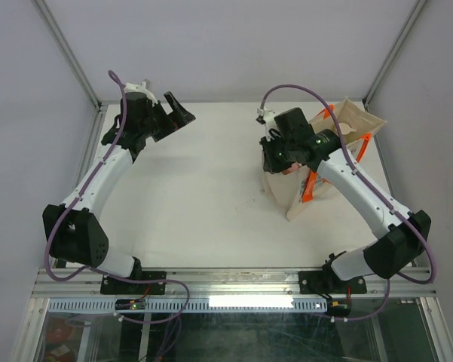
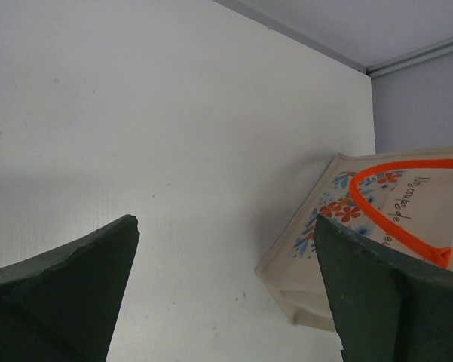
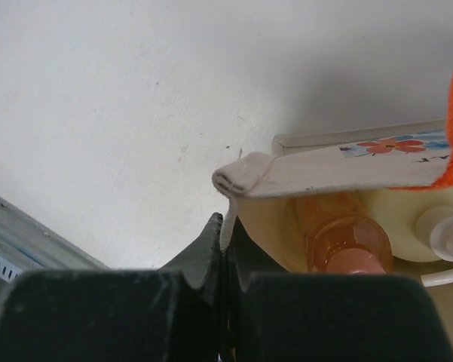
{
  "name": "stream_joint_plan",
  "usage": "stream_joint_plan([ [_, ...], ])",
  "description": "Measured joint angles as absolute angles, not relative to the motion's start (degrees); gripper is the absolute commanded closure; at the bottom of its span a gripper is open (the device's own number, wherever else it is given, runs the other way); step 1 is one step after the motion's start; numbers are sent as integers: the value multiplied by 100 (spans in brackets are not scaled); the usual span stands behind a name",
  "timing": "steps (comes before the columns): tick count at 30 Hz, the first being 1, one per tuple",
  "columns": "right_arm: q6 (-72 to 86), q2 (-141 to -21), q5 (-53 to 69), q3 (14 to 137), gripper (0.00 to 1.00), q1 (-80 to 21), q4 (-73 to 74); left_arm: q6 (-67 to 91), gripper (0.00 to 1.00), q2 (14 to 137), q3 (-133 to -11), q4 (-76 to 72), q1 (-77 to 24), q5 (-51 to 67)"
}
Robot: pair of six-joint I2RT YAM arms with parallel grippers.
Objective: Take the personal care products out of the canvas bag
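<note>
**A:** Where is there room to move?
**B:** A broad stretch of white surface [image 1: 203, 188] lies between the left pincer [image 2: 226, 224] and the canvas bag [image 1: 347, 124]. That pincer is near the far-left corner, spread wide and holding nothing. The bag sits by the far-right edge.
**A:** And the right pincer [image 3: 226, 230]?
**B:** Pinched tight on the bag's cloth rim, on the side facing the left arm.
**A:** What's inside?
**B:** A pink-orange bottle [image 3: 345, 235] just beside a white pump [image 3: 446, 240]. The rest is hidden.

Rim of the canvas bag [image 3: 324, 170] covers part of the pink-orange bottle [image 3: 347, 237], and the white pump [image 3: 442, 235] at 4 o'clock gets cropped.
</note>
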State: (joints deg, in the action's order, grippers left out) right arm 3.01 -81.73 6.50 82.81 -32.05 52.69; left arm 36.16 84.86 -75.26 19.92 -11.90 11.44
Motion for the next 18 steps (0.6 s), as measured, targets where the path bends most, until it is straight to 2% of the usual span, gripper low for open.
stream_joint_plan([
  [17,82,-8696,1345,8680,100,-4729,5105,3623,1,8064,-7524,1970,-1190,1234],
  [18,38,-8696,1417,8680,95,-4764,5089,3623,1,8053,-7524,1970,-1190,1234],
])
